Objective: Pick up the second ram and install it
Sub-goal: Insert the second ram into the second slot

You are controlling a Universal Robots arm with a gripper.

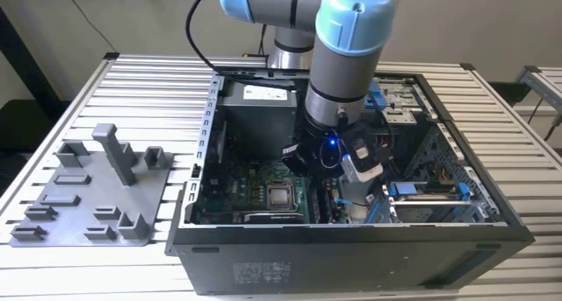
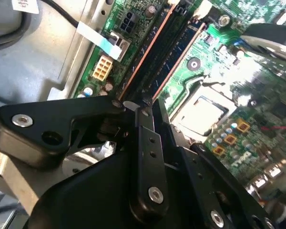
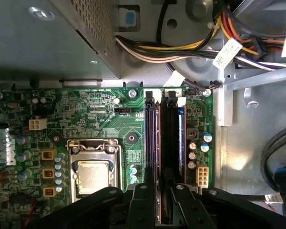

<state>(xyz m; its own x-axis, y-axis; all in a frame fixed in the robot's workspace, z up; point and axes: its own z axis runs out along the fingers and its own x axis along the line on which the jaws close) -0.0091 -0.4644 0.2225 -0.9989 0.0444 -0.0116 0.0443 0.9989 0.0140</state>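
While hemmed by case walls, claw point(image 3: 164, 200) straddles second ram point(image 3: 152, 143).

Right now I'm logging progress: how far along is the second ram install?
The arm is down inside the case, gripper over the memory slots beside the CPU socket. Sticks stand in the slots, so pickup looks done. I cannot tell whether the second ram is fully seated or released.

An open computer case point(image 1: 351, 248) stands on the slatted counter point(image 1: 131, 83). A grey fixture plate point(image 1: 88, 189) with upright pegs lies beside the case. Inside the case sits a grey power-supply box point(image 1: 259, 120).
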